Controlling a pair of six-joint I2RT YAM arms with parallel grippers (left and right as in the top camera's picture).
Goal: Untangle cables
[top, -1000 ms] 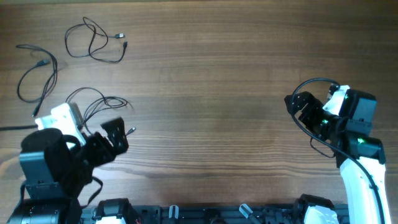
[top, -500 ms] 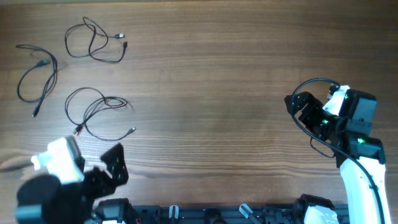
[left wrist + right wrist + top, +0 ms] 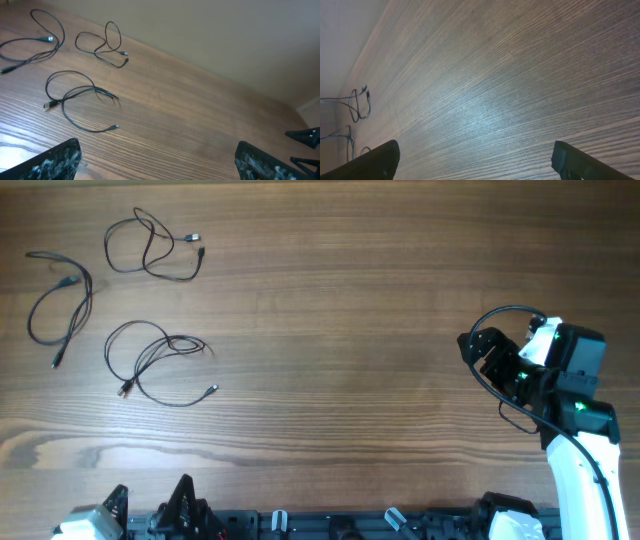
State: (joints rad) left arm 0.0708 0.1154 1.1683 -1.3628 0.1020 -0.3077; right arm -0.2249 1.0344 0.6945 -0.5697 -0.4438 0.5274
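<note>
Left wrist, L claw wide open, empty, R claw same, cables apart

Three thin black cables — separate loops

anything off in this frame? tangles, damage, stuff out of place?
Nothing stands out. The top cable, left cable and lower cable lie apart as loose loops at the left of the table, none crossing another. The left tool and right tool are open and empty.
</note>
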